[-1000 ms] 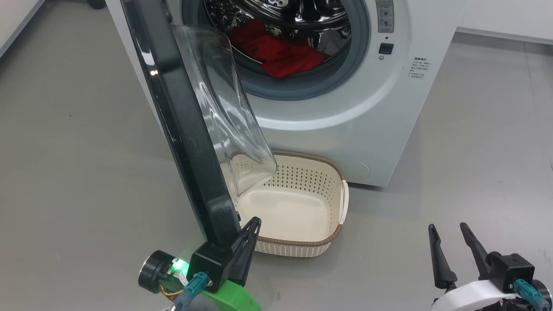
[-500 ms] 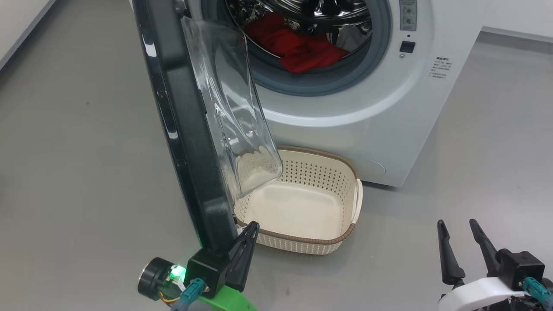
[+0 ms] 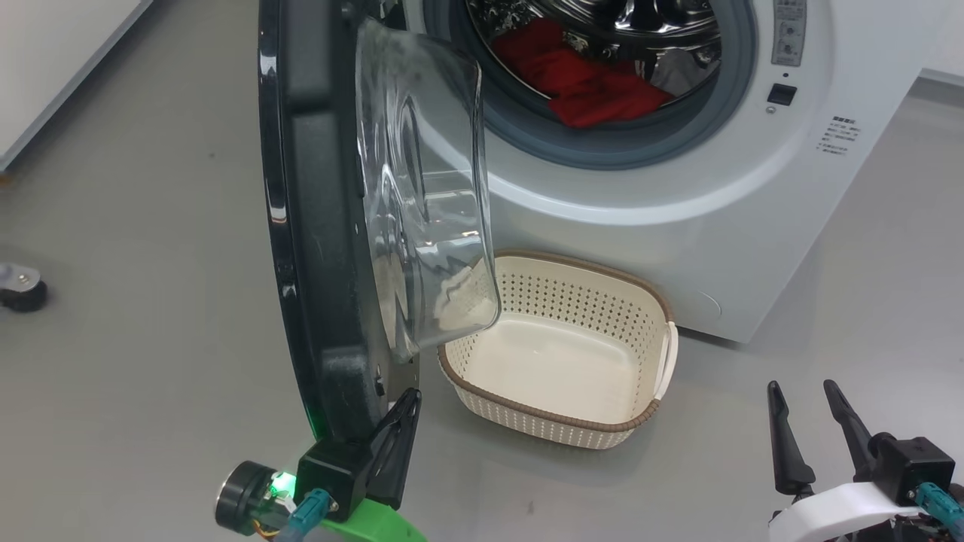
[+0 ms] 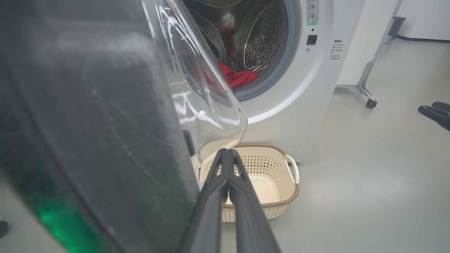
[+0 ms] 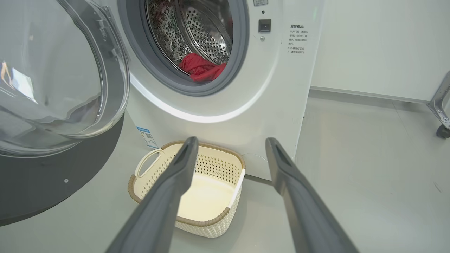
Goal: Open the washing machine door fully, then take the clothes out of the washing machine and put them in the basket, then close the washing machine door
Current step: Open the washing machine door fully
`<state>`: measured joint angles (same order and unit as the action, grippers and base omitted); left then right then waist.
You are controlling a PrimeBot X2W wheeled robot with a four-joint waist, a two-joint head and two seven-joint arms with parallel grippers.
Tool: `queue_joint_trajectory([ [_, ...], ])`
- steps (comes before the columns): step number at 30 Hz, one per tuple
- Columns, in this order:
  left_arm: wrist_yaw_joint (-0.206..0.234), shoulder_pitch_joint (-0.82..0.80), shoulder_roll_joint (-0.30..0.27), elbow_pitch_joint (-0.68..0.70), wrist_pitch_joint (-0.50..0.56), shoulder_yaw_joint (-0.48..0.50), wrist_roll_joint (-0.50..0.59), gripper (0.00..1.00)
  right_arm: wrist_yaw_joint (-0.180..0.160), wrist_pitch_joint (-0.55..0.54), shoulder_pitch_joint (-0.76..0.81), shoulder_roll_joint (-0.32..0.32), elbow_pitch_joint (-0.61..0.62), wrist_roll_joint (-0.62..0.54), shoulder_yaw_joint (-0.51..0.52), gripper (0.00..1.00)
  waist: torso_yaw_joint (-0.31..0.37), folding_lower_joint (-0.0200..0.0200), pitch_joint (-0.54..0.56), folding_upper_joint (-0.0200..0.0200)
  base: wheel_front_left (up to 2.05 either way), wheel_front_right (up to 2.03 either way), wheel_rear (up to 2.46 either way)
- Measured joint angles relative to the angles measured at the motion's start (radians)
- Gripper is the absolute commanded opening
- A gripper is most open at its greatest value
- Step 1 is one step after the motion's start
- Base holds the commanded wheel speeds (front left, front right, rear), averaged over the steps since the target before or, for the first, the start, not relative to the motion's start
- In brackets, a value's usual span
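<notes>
The washing machine (image 3: 678,248) stands open, its door (image 3: 316,226) swung out to the left, edge-on to the head view, with the glass bowl (image 3: 422,196) facing the drum. Red clothes (image 3: 587,83) lie in the drum, also visible as clothes (image 5: 202,68) in the right wrist view. The cream basket (image 3: 557,260) sits empty on the floor in front of the machine. My left gripper (image 3: 411,397) is shut, its fingers (image 4: 226,154) pressed together against the door's lower inner edge. At the lower right my right gripper (image 3: 801,388) hangs open and holds nothing, aimed at the basket (image 5: 211,165).
A caster wheel (image 3: 22,290) rests on the grey floor at the far left. A wheeled metal stand leg (image 4: 369,91) is to the right of the machine. A white wall base (image 3: 60,75) runs along the left.
The head camera has shifted, so the scene sits further right. The door has swung a little wider, with my shut left gripper staying at its lower edge. The right gripper stays open.
</notes>
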<state>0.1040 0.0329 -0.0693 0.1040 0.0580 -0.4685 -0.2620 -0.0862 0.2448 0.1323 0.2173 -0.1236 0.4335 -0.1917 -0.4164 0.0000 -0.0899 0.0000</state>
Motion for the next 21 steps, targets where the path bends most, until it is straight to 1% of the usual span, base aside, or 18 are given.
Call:
queue_joint_trajectory([
  [8,0.005,0.020,-0.005,-0.004,-0.012,0.059,0.010,0.00,0.005,0.000,0.000,0.000,0.001,-0.007,-0.002,1.00,-0.057,0.0000,0.006,0.0000,0.00,0.00,0.00],
  [11,0.005,0.024,-0.011,-0.003,-0.022,0.096,0.012,0.00,0.006,0.000,0.000,0.000,0.001,-0.010,-0.011,1.00,-0.072,0.0000,0.010,0.0000,0.00,0.00,0.00],
  [12,0.005,0.024,-0.011,-0.003,-0.022,0.096,0.012,0.00,0.006,0.000,0.000,0.000,0.001,-0.010,-0.011,1.00,-0.072,0.0000,0.010,0.0000,0.00,0.00,0.00],
  [15,0.006,0.031,-0.020,-0.003,-0.030,0.138,0.013,0.00,0.013,0.000,0.000,-0.002,0.001,-0.014,-0.018,1.00,-0.077,0.0000,0.012,0.0000,0.00,0.00,0.00],
  [21,0.007,0.033,-0.029,-0.006,-0.033,0.197,0.017,0.00,0.014,0.000,0.000,-0.002,0.001,-0.014,-0.026,1.00,-0.071,0.0000,0.004,0.0000,0.00,0.00,0.00],
])
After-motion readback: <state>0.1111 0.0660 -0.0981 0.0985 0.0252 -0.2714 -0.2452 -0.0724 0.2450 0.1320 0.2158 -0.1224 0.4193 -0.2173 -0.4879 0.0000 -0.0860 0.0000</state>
